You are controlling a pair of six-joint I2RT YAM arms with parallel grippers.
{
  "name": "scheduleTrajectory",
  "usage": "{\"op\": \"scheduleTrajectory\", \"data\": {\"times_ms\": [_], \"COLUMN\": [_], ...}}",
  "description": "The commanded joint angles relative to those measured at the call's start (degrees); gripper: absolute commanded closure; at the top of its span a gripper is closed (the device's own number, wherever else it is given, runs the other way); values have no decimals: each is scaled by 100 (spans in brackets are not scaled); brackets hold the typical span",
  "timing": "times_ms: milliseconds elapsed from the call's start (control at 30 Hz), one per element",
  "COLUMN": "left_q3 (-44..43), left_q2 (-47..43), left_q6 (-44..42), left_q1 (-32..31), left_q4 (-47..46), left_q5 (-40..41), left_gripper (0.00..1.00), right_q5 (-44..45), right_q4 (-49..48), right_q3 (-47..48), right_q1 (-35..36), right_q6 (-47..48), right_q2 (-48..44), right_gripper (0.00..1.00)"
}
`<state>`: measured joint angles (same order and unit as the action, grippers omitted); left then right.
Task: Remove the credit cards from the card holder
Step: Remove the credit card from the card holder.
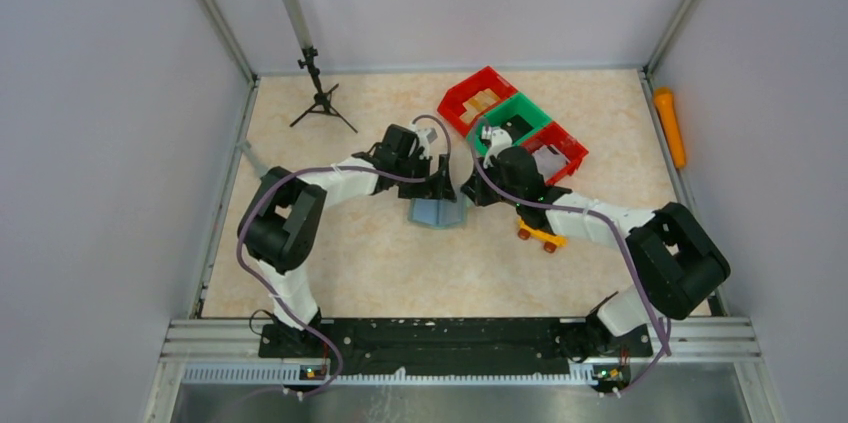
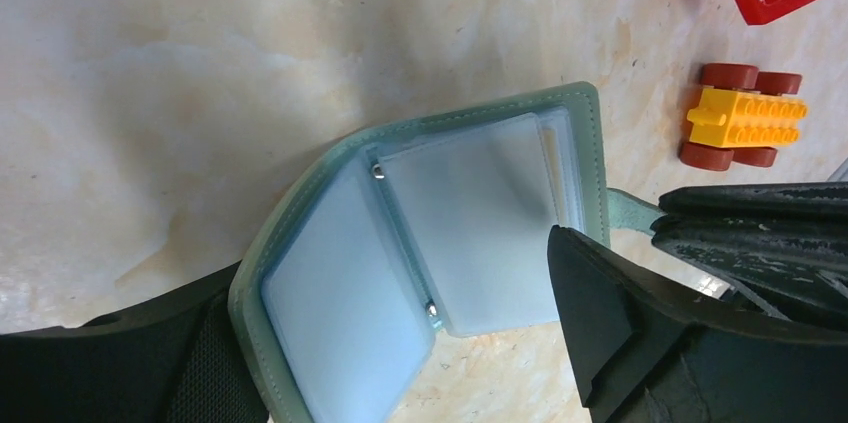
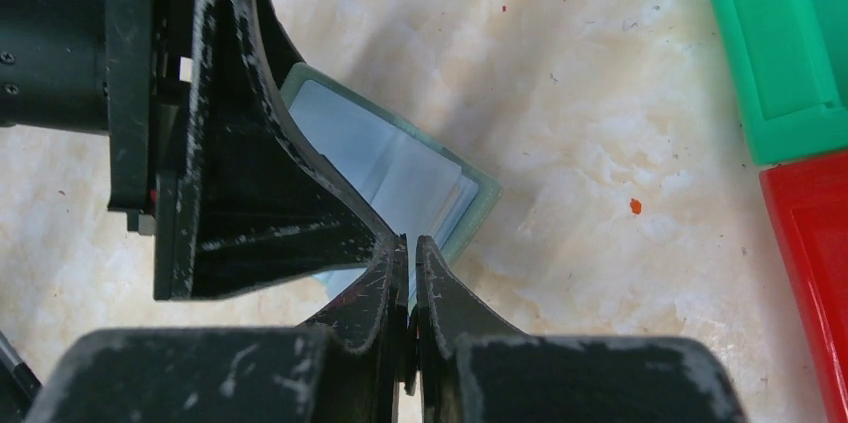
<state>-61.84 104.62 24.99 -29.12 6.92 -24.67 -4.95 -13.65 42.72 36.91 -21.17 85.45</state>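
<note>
The card holder [image 1: 440, 212] lies open on the table, grey-green outside with pale grey sleeves [image 2: 470, 223] inside. No credit cards show; they are hidden or out of view. My left gripper [image 2: 390, 283] is open wide, one finger under the holder's left cover and the other finger [image 2: 600, 313] at its right page. My right gripper [image 3: 408, 255] is shut on the holder's small tab [image 2: 625, 211] at the right edge. The holder [image 3: 400, 168] shows just past the right gripper's tips, with the left gripper's finger [image 3: 250, 173] over it. Both grippers [image 1: 456, 188] meet at the holder.
A yellow toy car [image 1: 540, 236] [image 2: 745, 121] stands right of the holder. Red and green bins [image 1: 512, 121] sit behind the right arm. A small black tripod [image 1: 320, 93] stands at the back left. An orange object [image 1: 668, 126] lies along the right wall.
</note>
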Motion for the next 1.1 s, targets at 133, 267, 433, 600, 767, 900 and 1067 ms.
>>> {"op": "scheduleTrajectory", "data": {"times_ms": [133, 267, 433, 600, 767, 900, 1067], "left_q3": [-343, -515, -689, -704, -3, 485, 534], "left_q2": [361, 477, 619, 604, -68, -372, -450], "left_q6": [-317, -342, -278, -204, 71, 367, 387], "left_q1": [-299, -361, -362, -315, 39, 598, 724], "left_q4": [900, 1209, 1623, 1714, 833, 333, 393], "left_q5": [701, 1205, 1956, 2206, 1632, 893, 1057], "left_gripper": [1, 3, 22, 36, 39, 41, 38], "right_q5": [-120, -23, 180, 392, 469, 418, 390], "right_q4": [-272, -300, -262, -223, -60, -99, -76], "right_q3": [-21, -70, -114, -174, -111, -150, -124], "right_q1": [51, 52, 46, 47, -29, -91, -117], "right_q6": [-2, -17, -24, -48, -110, -135, -135], "right_q2": [-51, -127, -222, -309, -243, -252, -204], "right_gripper": [100, 100, 100, 100, 100, 100, 100]}}
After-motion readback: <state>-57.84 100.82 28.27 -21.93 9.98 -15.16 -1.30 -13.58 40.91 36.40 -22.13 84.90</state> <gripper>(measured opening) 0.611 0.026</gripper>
